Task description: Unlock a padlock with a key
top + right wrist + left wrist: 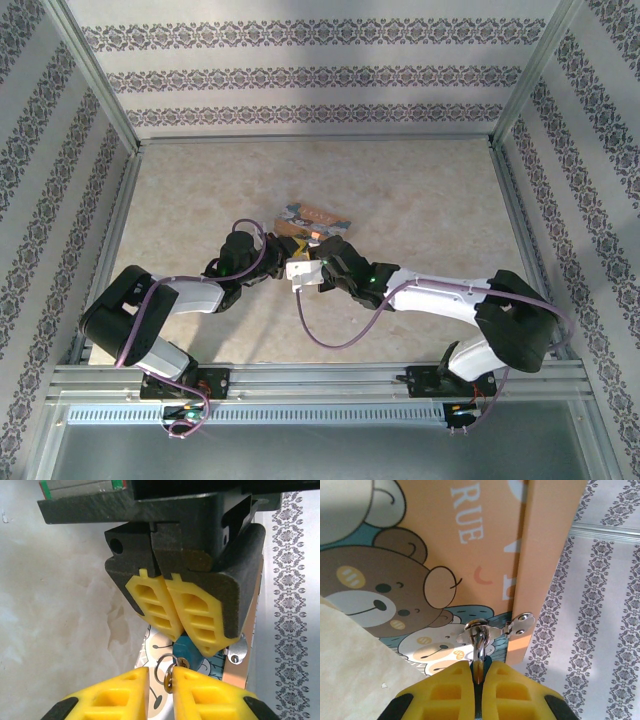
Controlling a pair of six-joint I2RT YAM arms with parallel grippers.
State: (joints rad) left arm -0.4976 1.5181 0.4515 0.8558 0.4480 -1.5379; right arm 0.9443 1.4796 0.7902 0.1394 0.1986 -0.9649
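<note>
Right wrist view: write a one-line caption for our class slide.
Left gripper holds the blue padlock; right gripper straddles the key next to it.

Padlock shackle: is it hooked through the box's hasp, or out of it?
In: the padlock shackle passes through the hasp ring on the orange box.

The pale, marbled table bears a small bear-print box near its middle, well apart from the table's edges.
</note>
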